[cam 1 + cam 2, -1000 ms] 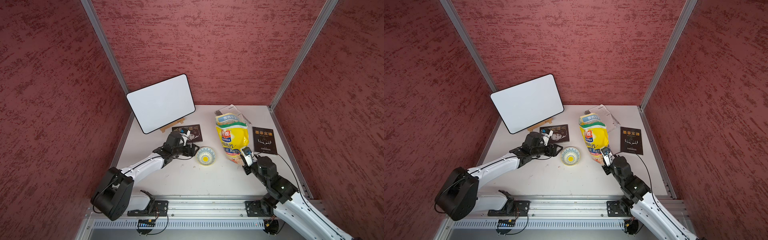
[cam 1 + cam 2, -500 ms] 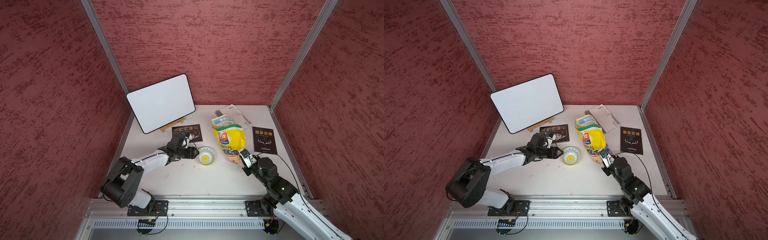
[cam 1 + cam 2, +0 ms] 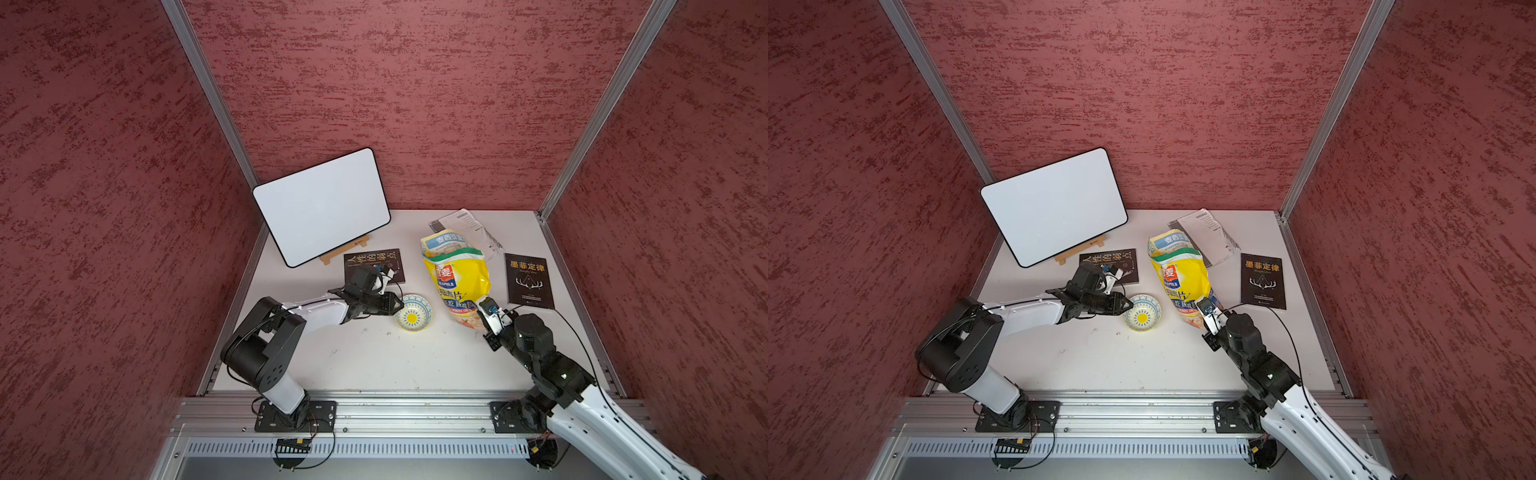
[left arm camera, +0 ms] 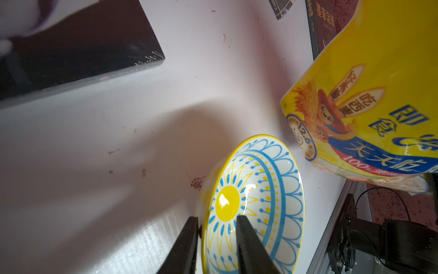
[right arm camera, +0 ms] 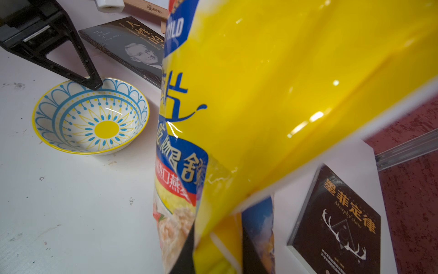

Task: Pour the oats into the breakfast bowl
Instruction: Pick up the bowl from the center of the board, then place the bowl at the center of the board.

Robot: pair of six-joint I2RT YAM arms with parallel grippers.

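Note:
The breakfast bowl (image 3: 412, 312) (image 3: 1142, 312) stands mid-table, white inside with blue scallops and a yellow centre. My left gripper (image 3: 397, 305) (image 4: 216, 217) is closing on its left rim, one finger outside the wall and one finger (image 4: 246, 237) inside. To the bowl's right is the yellow oats bag (image 3: 457, 278) (image 5: 260, 83), mouth up and leaning back, its green-banded top away from the bowl. My right gripper (image 3: 480, 321) (image 5: 218, 251) is shut on the bag's bottom edge. Pale oats (image 4: 400, 183) show at the bag's lower end. The bowl (image 5: 92, 118) holds nothing.
A whiteboard (image 3: 322, 208) on a wooden easel leans at the back left. One black book (image 3: 374, 259) lies just behind my left gripper, another black book (image 3: 527, 280) right of the bag. A printed sheet (image 3: 465, 222) lies behind the bag. Red walls close three sides.
My left gripper has dropped onto the bowl's left rim and its jaws have narrowed around it. The bag's top has tipped left while my right gripper keeps hold of its bottom.

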